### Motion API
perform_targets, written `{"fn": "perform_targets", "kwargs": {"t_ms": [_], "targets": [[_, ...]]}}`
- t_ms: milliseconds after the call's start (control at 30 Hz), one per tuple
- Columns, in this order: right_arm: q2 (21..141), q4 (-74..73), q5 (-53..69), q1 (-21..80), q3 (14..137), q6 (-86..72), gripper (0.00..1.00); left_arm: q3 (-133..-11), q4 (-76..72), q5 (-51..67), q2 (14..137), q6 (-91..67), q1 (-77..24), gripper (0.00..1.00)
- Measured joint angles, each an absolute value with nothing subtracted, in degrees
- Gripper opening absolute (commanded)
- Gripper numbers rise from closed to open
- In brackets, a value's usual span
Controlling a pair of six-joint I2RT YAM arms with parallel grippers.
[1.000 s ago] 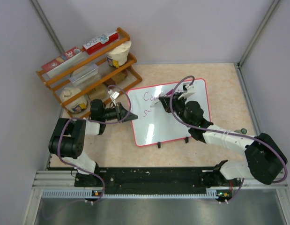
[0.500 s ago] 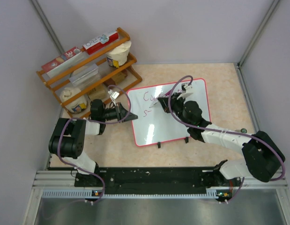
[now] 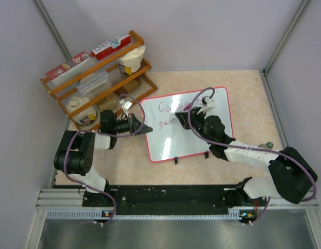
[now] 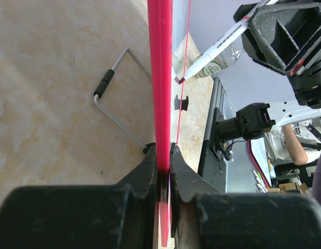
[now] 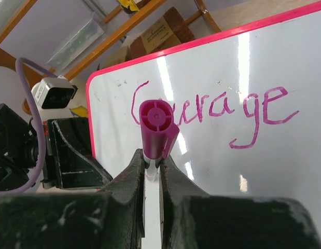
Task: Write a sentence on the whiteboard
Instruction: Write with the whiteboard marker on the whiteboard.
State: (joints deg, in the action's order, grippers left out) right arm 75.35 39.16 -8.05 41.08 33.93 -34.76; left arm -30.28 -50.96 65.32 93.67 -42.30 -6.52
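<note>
Broadly, the tabletop [image 3: 243, 88] is walled on three sides; bare surface lies right of and beyond the board [image 3: 176, 142], with a narrower strip between its near rim and the arm bases. The board lies mid-table, turned slightly; it is white with a thin pink-red rim, rounded corners and two black clips at the near edge. A wooden rack [image 3: 98, 78] fills the far-left corner, near the board's left corner. The left gripper [image 3: 135, 124] is clamped on the board's left rim; the left wrist view shows the jaws pinching the red edge, and a wire loop [image 4: 116, 111] with a black sleeve on the tabletop beside it. The right gripper [image 5: 152, 161] is clamped on a marker [image 5: 156, 124] with a purple end, white barrel slanting down to the board's face. The writing [image 5: 217, 111] is purplish-pink cursive; the right wrist view reads "Courage"; the top view alone shows a short second line, too small to read.
</note>
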Motion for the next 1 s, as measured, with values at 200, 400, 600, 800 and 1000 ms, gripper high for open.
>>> {"fn": "perform_targets", "kwargs": {"t_ms": [200,400,600,800,1000], "targets": [[74.3,39.5,-7.4,41.1,31.9,-35.4,0.0,-30.3,-50.9,65.3,93.7,-42.3,-6.5,0.0],[74.0,39.3,-7.4,41.1,31.4,-36.1,0.0,-30.3,-50.9,65.3,93.7,-42.3,-6.5,0.0],[73.6,38.7,-7.7,41.1,31.4,-36.1,0.0,-30.3,-51.0,65.3,93.7,-42.3,-6.5,0.0],[72.4,36.8,-8.4,41.0,31.4,-35.7,0.0,-30.3,-51.0,65.3,93.7,-42.3,-6.5,0.0],[72.2,36.5,-8.7,40.9,31.4,-35.6,0.0,-30.3,-51.0,65.3,93.7,-42.3,-6.5,0.0]]}}
